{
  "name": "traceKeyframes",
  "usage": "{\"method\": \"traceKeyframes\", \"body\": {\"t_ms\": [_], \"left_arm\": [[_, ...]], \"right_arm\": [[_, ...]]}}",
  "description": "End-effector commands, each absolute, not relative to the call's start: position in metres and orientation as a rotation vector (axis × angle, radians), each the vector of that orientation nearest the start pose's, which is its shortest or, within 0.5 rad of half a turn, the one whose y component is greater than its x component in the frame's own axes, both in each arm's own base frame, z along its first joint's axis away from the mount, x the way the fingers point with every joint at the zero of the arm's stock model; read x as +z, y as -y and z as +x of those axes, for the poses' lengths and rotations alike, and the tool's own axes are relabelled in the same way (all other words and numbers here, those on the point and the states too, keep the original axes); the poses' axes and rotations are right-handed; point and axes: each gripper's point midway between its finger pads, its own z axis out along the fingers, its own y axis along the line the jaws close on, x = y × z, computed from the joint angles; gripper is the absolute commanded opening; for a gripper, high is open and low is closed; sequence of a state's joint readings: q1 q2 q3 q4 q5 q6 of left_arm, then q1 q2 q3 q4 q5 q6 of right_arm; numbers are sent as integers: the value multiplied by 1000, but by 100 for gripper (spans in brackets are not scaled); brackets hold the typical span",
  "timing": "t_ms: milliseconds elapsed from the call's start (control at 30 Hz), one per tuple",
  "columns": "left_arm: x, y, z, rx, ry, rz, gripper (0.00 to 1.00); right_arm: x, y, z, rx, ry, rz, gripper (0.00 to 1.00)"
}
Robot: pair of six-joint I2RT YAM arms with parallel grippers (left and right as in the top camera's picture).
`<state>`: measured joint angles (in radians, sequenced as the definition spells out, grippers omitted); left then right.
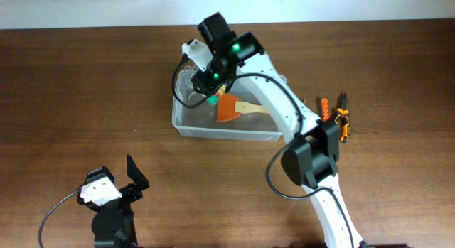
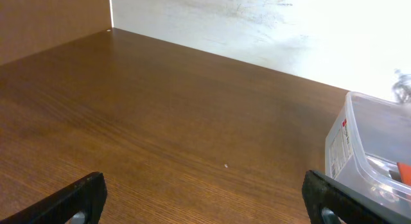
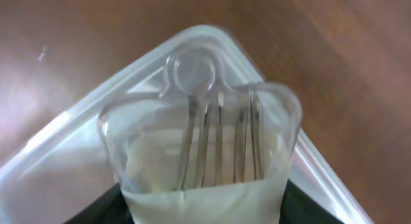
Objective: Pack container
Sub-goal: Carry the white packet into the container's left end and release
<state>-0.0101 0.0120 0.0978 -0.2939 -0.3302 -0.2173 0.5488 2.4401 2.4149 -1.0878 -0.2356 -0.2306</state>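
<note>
The clear container (image 1: 227, 132) stands on the wooden table at the back centre. An orange spatula (image 1: 227, 107) with a wooden handle lies inside it. My right gripper (image 1: 199, 74) hovers over the container's left end, shut on a clear plastic pack with metal rods (image 3: 205, 121). In the right wrist view the pack hangs over the container's rounded corner (image 3: 58, 144), held by the jaws (image 3: 202, 208). My left gripper (image 1: 136, 175) is open and empty near the front left, also shown in the left wrist view (image 2: 205, 201). The container's corner (image 2: 359, 147) shows there at the right.
An orange bar-shaped tool (image 1: 325, 108) and orange-and-black pliers (image 1: 343, 121) lie on the table to the right of the container. The right arm stretches from the front edge across to the container. A white wall (image 2: 257, 25) runs behind the table.
</note>
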Motion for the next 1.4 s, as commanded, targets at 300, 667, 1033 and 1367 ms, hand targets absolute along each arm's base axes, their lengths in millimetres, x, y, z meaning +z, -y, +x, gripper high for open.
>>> {"method": "traceKeyframes", "body": {"t_ms": [300, 667, 1033, 1367], "left_arm": [[148, -54, 227, 138, -1717, -411, 99], [148, -54, 227, 138, -1717, -411, 99], [148, -54, 227, 138, -1717, -411, 99], [148, -54, 227, 138, -1717, -411, 99]], "right_arm": [[72, -344, 458, 576, -2839, -193, 33], [67, -376, 424, 575, -2869, -309, 48], [68, -372, 431, 582, -2866, -253, 70], [116, -335, 475, 554, -2721, -348, 67]]}}
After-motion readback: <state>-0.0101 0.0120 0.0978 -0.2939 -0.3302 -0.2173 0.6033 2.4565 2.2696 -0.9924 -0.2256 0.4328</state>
